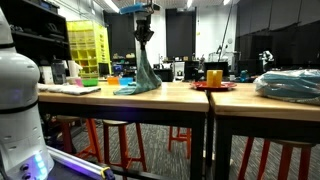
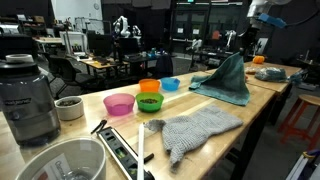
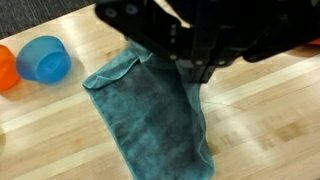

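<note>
Wrist view: blurred claw (image 3: 193, 74) hides its fingertips, pinching the teal towel (image 3: 150, 122).

Blue bowl (image 2: 171, 84), pink bowl (image 2: 119, 103), grey cloth (image 2: 200, 128)

The arm (image 1: 146, 10) comes in from the top edge of the frame, a little left of centre in an exterior view. It hangs close to plumb, with the wrist turned straight down. The dark tool (image 1: 146, 38) at its end points downward, high in the picture. In an exterior view the arm (image 2: 264, 12) enters at the upper right corner, its pale links bending down and leftward to the tool (image 2: 241, 50). In the wrist view the tool (image 3: 193, 70) fills the upper part of the frame as a black mass. Its fingers (image 3: 205, 62) are pressed together with no gap between them, pinching a fold of cloth (image 3: 150, 110).
</note>
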